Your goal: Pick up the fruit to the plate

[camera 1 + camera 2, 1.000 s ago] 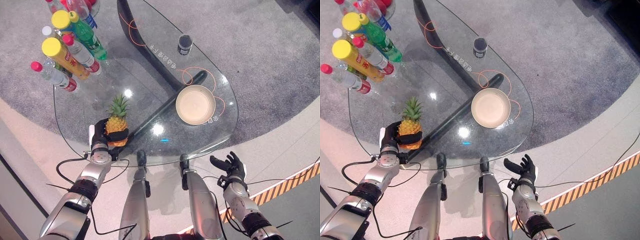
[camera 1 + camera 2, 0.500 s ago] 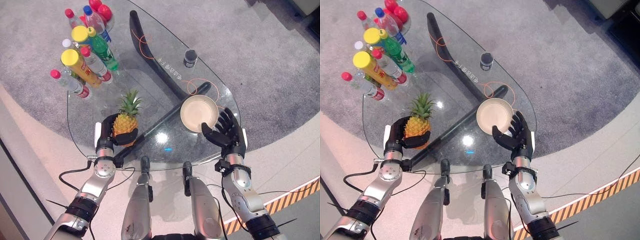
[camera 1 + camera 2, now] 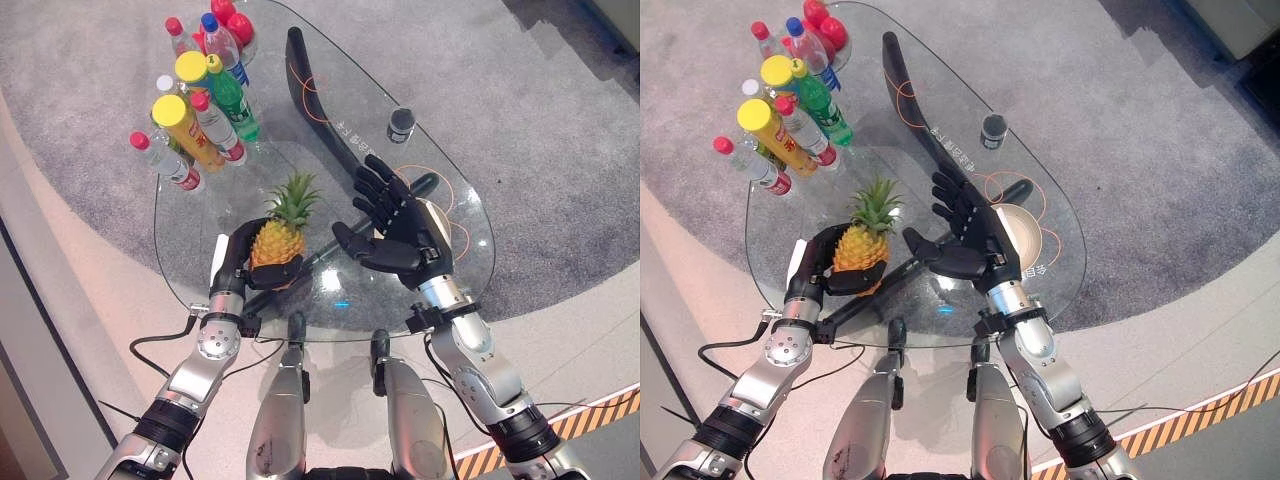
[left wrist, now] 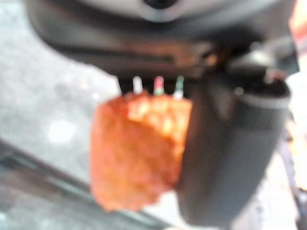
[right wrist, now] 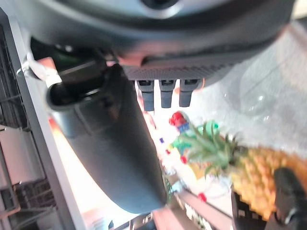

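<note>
Left eye view: left robot hand (image 3: 243,272) clamps pineapple (image 3: 277,240); right robot hand (image 3: 400,235) spread.

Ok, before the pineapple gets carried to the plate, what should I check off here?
1. Left hand curled round the pineapple: ok, fingers and thumb wrap its body.
2. Pineapple lifted clear of the glass table: ok, the left hand holds it up above the glass.
3. Plate free to receive: not ok, the open right hand is spread partly over it.
4. Path from pineapple to plate: not ok, the right hand lies between them.
5. Bottles away from the route: ok, they stand at the table's far left end.
6. Dark cup away from the plate: ok, apart, farther back.
</note>
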Controlling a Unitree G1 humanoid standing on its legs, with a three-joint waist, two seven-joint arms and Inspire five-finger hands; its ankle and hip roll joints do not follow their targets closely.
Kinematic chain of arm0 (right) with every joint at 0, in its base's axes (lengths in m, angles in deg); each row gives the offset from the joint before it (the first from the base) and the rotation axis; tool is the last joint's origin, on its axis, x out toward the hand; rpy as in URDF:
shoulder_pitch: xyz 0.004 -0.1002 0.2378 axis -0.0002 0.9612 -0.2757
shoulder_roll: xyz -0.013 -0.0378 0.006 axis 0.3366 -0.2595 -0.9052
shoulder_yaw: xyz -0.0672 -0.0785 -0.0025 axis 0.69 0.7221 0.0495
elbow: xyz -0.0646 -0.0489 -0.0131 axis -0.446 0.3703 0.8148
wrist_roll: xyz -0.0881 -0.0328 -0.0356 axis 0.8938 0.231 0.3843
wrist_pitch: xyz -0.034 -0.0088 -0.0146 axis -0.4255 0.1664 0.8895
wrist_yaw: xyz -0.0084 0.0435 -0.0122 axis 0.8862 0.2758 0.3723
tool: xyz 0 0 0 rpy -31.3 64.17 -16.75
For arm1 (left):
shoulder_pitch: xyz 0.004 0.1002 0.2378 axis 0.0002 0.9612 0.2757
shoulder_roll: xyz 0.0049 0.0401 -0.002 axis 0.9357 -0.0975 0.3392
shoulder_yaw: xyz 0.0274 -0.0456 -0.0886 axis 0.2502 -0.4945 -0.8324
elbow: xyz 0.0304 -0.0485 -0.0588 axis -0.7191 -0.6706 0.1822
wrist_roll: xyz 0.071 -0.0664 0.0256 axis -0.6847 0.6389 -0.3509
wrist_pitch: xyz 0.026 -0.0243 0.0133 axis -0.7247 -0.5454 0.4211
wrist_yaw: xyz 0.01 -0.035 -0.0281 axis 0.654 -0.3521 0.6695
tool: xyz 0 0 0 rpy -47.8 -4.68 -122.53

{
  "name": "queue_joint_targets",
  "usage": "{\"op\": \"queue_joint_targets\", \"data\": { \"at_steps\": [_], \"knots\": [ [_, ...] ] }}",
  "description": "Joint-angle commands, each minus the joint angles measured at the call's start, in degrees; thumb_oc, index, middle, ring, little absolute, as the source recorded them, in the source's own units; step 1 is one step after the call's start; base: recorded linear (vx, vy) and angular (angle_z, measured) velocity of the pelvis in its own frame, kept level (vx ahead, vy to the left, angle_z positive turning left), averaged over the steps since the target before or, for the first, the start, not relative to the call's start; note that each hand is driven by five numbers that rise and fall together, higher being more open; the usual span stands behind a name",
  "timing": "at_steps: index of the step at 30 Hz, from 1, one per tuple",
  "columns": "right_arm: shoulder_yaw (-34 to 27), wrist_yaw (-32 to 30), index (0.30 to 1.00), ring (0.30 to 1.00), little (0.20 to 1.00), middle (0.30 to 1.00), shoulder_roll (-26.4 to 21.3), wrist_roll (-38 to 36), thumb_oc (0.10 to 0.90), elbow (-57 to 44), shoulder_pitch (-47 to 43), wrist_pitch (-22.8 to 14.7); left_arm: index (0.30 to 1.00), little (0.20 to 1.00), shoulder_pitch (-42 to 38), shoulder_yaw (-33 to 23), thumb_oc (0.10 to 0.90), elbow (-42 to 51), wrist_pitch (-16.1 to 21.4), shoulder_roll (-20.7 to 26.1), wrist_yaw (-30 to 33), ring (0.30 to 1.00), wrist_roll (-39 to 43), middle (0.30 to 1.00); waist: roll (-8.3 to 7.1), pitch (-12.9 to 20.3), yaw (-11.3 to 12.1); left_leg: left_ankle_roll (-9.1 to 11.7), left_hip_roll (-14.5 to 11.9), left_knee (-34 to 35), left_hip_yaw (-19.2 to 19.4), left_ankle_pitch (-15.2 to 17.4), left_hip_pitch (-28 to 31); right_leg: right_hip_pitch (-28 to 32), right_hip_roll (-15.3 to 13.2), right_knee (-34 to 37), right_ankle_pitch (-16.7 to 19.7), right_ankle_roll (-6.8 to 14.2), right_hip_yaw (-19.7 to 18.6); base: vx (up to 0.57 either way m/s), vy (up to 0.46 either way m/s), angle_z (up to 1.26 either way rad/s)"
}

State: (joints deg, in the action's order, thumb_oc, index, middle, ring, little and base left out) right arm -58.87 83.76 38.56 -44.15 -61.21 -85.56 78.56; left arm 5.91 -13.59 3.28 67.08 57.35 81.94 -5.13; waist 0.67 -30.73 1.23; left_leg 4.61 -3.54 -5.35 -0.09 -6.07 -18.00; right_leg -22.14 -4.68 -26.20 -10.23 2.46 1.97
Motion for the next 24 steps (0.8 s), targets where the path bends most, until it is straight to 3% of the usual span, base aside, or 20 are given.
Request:
{"op": "queue_joint_targets", "data": {
  "at_steps": [1,10,19,24],
  "knots": [
    [0.08,0.71,0.9,0.9,0.9,0.9,1.84,-0.98,0.8,-7.53,-5.13,-3.92,0.3,0.2,-6.19,-1.57,0.1,10.61,6.0,1.98,-1.42,0.3,-1.95,0.3,-2.23,0.93,-0.93,-3.21,3.23,-12.95,1.46,5.75,-1.06,8.12,-0.84,13.9,10.58,-1.32,5.21,0.02,-0.011,0.16],
    [3.21,-8.48,0.9,0.9,0.9,0.9,4.35,-0.63,0.8,-2.89,-8.15,-4.99,0.3,0.2,-7.06,3.68,0.1,15.25,6.8,0.75,-4.27,0.3,-2.14,0.3,-1.84,0.93,-0.31,-3.56,3.9,-13.17,1.68,6.23,-1.25,7.71,-1.67,13.93,11.02,-1.02,5.55,0.01,0.007,0.03],
    [4.8,-9.89,0.9,0.9,0.9,0.9,4.48,-5.24,0.8,-1.71,-5.91,-3.51,0.3,0.2,-5.36,4.35,0.1,18.35,10.62,1.67,-2.45,0.3,-4.39,0.3,-1.42,0.93,-0.32,-3.81,4.28,-12.71,1.85,6.31,-1.01,7.61,-2.16,14.19,11.22,-0.89,5.45,0.03,0.039,0.01],
    [4.96,-13.06,0.9,0.9,0.9,0.9,4.82,-4.07,0.8,-2.28,-5.51,-6.04,0.3,0.2,-4.95,3.84,0.1,20.0,11.44,2.02,-1.77,0.3,-5.74,0.3,-1.37,0.93,-0.04,-4.05,4.5,-12.73,1.77,6.34,-1.33,7.19,-2.32,13.98,11.26,-0.82,5.58,0.0,0.0,0.0]
  ]
}}
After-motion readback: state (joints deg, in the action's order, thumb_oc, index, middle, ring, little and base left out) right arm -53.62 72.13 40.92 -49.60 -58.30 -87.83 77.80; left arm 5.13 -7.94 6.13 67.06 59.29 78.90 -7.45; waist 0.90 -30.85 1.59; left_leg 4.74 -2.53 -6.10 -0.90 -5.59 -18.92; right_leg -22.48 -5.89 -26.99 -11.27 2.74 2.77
